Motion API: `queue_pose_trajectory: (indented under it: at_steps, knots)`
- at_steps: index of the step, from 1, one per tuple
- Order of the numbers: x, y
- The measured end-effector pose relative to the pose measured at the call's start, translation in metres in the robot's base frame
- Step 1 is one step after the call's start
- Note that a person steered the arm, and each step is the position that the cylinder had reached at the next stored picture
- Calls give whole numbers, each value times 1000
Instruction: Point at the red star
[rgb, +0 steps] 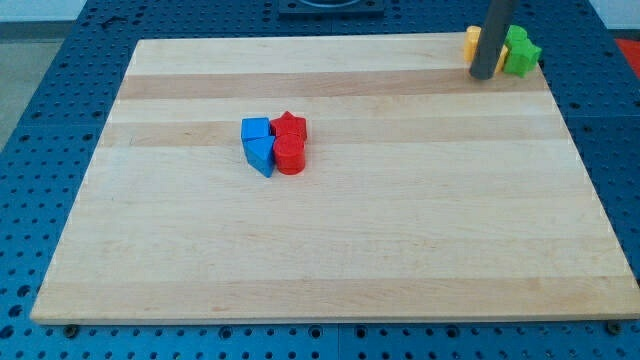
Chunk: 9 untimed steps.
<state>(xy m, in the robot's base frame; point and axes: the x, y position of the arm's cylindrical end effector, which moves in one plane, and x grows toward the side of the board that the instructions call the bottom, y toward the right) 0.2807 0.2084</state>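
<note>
Pointing not yet done: rod tip (484, 76), no gripper to read, is parked by the yellow block (472, 42) and green block (520, 52), well apart from the red star (290, 126) clustered mid-board.

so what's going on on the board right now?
The arm is meant to point at the red star, but my tip is far off, at the board's top right corner between a yellow block and green blocks. The star sits left of centre in a tight cluster with a blue cube, a blue block and a red cylinder.
</note>
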Motion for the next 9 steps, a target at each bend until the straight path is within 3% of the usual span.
queue_pose_trajectory:
  at_steps: [1,3,5,6,7,9]
  knots:
    - [2,1]
    - [56,1]
    - [69,-2]
    - [102,-3]
    - [104,-48]
    - [58,-174]
